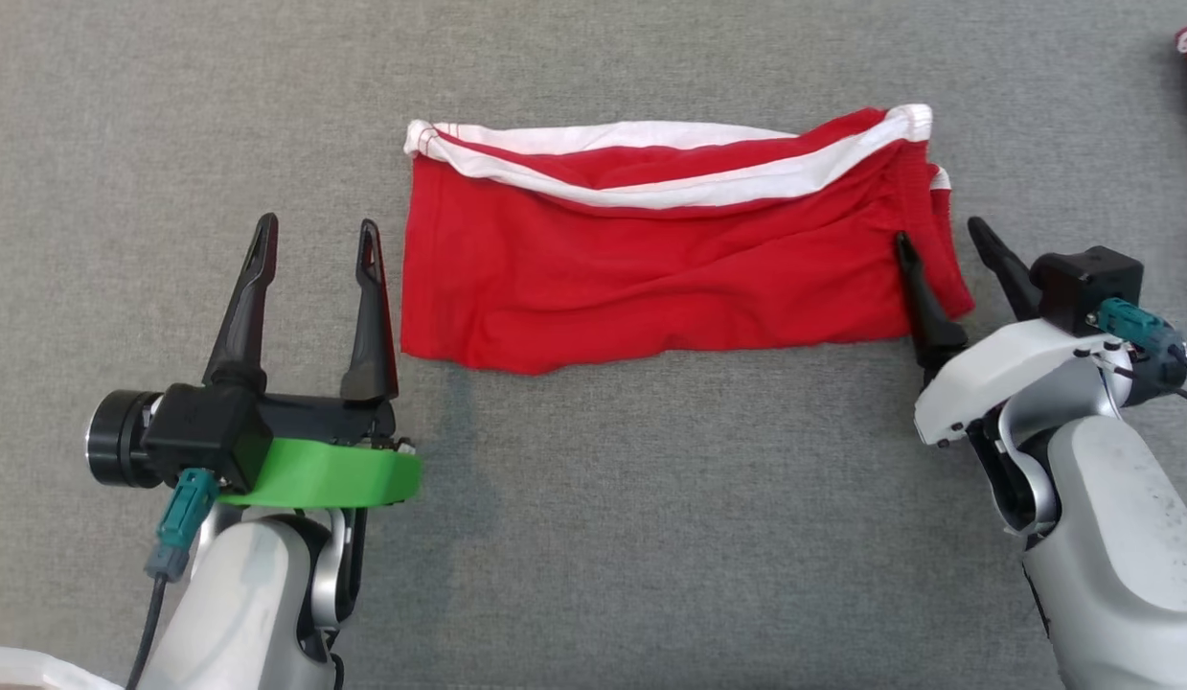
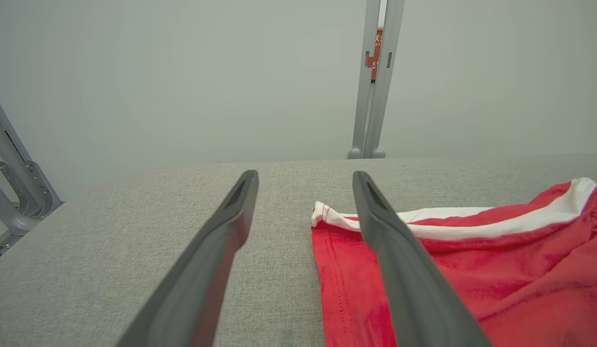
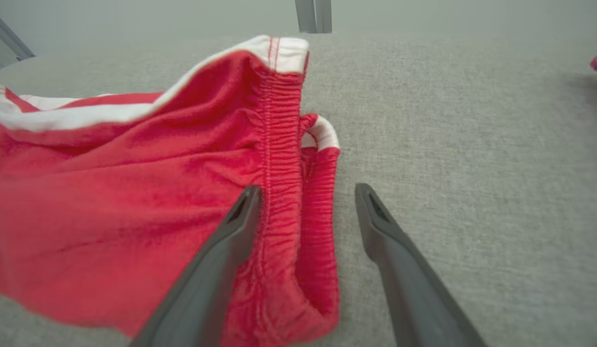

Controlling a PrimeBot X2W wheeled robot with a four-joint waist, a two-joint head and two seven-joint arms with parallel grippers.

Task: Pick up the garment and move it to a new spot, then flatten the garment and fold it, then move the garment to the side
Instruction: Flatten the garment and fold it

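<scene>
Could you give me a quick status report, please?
Both open, empty: left gripper beside the red shorts, right gripper over their waistband edge. Shorts lie flat. Nothing in the way.

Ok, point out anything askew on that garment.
The red garment lies unevenly: its white stripe runs slanted, and a white-edged flap pokes out past its right edge.

The left gripper (image 2: 304, 174) holds its two dark fingers spread wide over a grey woven surface (image 2: 110, 250). To the right lies the red garment (image 2: 496, 274), its white band (image 2: 471, 227) along the far edge; the right finger crosses in front of its left hem. Far off, a grey post (image 2: 375, 77) stands against a pale wall, and a metal frame (image 2: 14, 173) stands at the far left.
</scene>
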